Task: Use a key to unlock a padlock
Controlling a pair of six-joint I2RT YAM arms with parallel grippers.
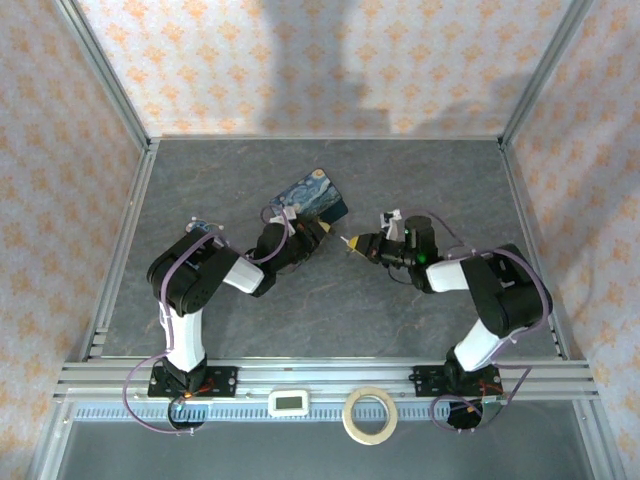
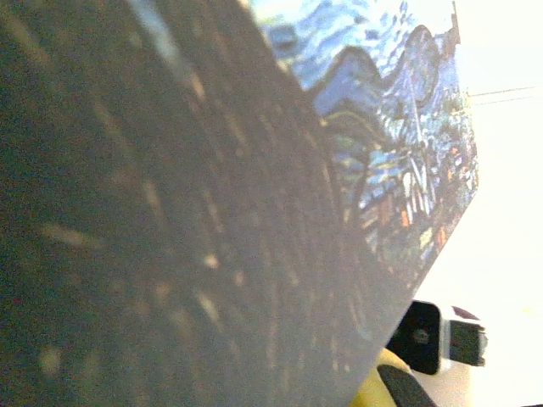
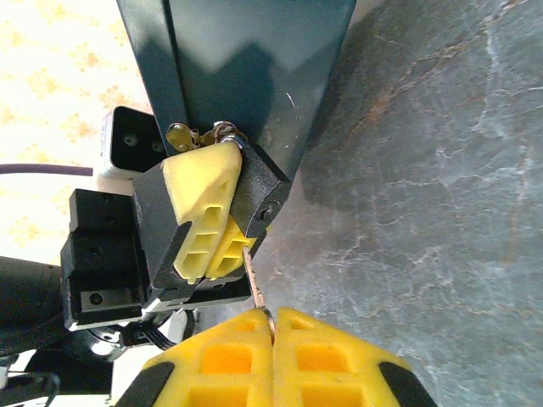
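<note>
My right gripper (image 3: 273, 318) is pinched tight on the key (image 3: 254, 275), whose tip is still short of the padlock (image 3: 265, 193) clamped in my left gripper (image 3: 229, 220), hanging off the blue painted tin (image 3: 246, 68) crowding in above, tape roll (image 1: 368, 413) well apart.

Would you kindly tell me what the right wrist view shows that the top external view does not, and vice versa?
Right wrist view: the padlock hanging at the clasp of the tin, pinched by the left gripper, with the key pointing from the right gripper towards it, not yet reaching it. Top view: both whole arms, plus a tape roll and a small white device on the front rail. Shared: the tin, both grippers and the grey table.
</note>
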